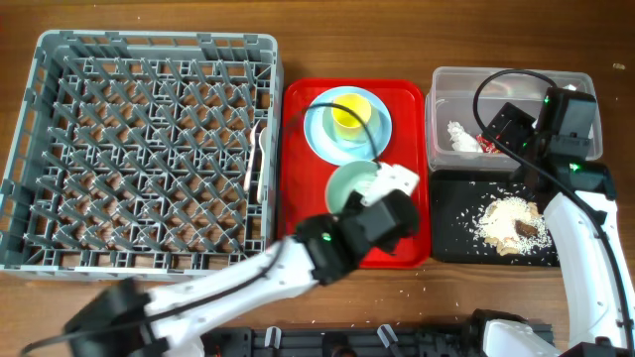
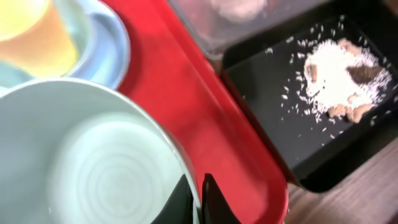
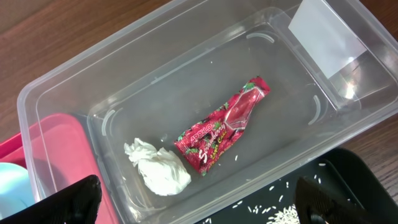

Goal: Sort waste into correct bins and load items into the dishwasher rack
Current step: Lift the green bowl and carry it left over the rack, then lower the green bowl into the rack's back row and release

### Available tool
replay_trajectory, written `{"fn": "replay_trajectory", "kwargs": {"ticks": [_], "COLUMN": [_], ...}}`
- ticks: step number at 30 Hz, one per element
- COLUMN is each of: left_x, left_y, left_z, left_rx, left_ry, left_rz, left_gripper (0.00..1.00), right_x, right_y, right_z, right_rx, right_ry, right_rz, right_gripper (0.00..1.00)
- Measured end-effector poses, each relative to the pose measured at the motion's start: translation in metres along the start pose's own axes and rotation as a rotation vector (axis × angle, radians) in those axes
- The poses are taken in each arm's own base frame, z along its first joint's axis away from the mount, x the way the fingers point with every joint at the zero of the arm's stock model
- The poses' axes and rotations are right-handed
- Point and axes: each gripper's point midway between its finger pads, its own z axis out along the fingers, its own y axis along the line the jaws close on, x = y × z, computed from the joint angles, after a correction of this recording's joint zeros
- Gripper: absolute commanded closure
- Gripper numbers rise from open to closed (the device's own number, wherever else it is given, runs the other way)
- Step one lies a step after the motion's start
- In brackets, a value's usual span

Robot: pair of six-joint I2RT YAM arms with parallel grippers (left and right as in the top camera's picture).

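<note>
The pale green bowl [image 1: 352, 183] is held above the red serving tray [image 1: 308, 169], below the light blue plate [image 1: 327, 134] that carries the yellow cup [image 1: 349, 117]. My left gripper [image 1: 375, 195] is shut on the bowl's right rim; the left wrist view shows the jaws [image 2: 198, 200] pinching the rim of the bowl [image 2: 93, 168]. My right gripper [image 1: 496, 134] hangs open and empty over the clear tub [image 1: 442, 84]. In the right wrist view the gripper [image 3: 199, 205] is above the red wrapper [image 3: 221, 127] and the white napkin [image 3: 158, 168] lying in the tub [image 3: 62, 81].
The grey dishwasher rack [image 1: 149, 149] fills the left; a white plastic utensil [image 1: 260, 159] lies at its right edge. The black tray [image 1: 456, 233] below the tub holds food scraps [image 1: 511, 223], also in the left wrist view [image 2: 342, 74].
</note>
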Motion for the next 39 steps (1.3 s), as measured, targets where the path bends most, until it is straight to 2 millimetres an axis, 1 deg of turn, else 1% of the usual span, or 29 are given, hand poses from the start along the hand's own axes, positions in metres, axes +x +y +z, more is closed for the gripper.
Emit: {"fn": "replay_trajectory", "kwargs": {"ticks": [1,2,4,7,8,9,10,12,13,15,20,23,25,31,39], "left_x": [-0.002,-0.014,-0.023,-0.028,-0.031,-0.034,-0.037,-0.043,-0.050,-0.059,-0.068,-0.069,-0.069,-0.068,-0.064], "left_y": [0.004,0.021,0.046,0.081,0.099,0.112,0.122,0.130,0.141,0.165,0.213,0.226,0.230,0.241,0.264], "left_z": [-0.004,-0.017,-0.032,-0.046,-0.052,-0.057,-0.062,-0.076,-0.089,-0.111,-0.156,-0.170,-0.175,-0.182,-0.194], "left_rx": [0.002,0.019,0.058,0.132,0.169,0.218,0.272,0.408,0.497,0.594,0.726,0.754,0.761,0.751,0.724], "left_ry": [0.001,-0.006,0.009,0.051,0.061,0.068,0.070,0.067,0.044,-0.014,-0.153,-0.198,-0.216,-0.260,-0.319], "left_rz": [-0.018,-0.074,-0.163,-0.299,-0.371,-0.433,-0.486,-0.546,-0.589,-0.655,-0.761,-0.785,-0.785,-0.765,-0.802], "left_gripper": [0.96,0.96,0.96,0.96,0.96,0.96,0.96,0.96,0.96,0.96,0.96,0.96,0.96,0.96,0.96], "right_x": [0.000,0.000,0.000,0.000,0.000,0.000,0.000,0.000,0.000,0.000,0.000,0.000,0.000,0.000,0.000], "right_y": [0.000,0.000,0.000,0.000,0.000,0.000,0.000,0.000,0.000,0.000,0.000,0.000,0.000,0.000,0.000], "right_z": [0.000,0.000,0.000,0.000,0.000,0.000,0.000,0.000,0.000,0.000,0.000,0.000,0.000,0.000,0.000], "right_rx": [0.000,0.000,0.000,0.000,0.000,0.000,0.000,0.000,0.000,0.000,0.000,0.000,0.000,0.000,0.000], "right_ry": [0.000,0.000,0.000,0.000,0.000,0.000,0.000,0.000,0.000,0.000,0.000,0.000,0.000,0.000,0.000], "right_rz": [0.000,0.000,0.000,0.000,0.000,0.000,0.000,0.000,0.000,0.000,0.000,0.000,0.000,0.000,0.000], "right_gripper": [0.00,0.00,0.00,0.00,0.00,0.00,0.00,0.00,0.00,0.00,0.00,0.00,0.00,0.00,0.00]}}
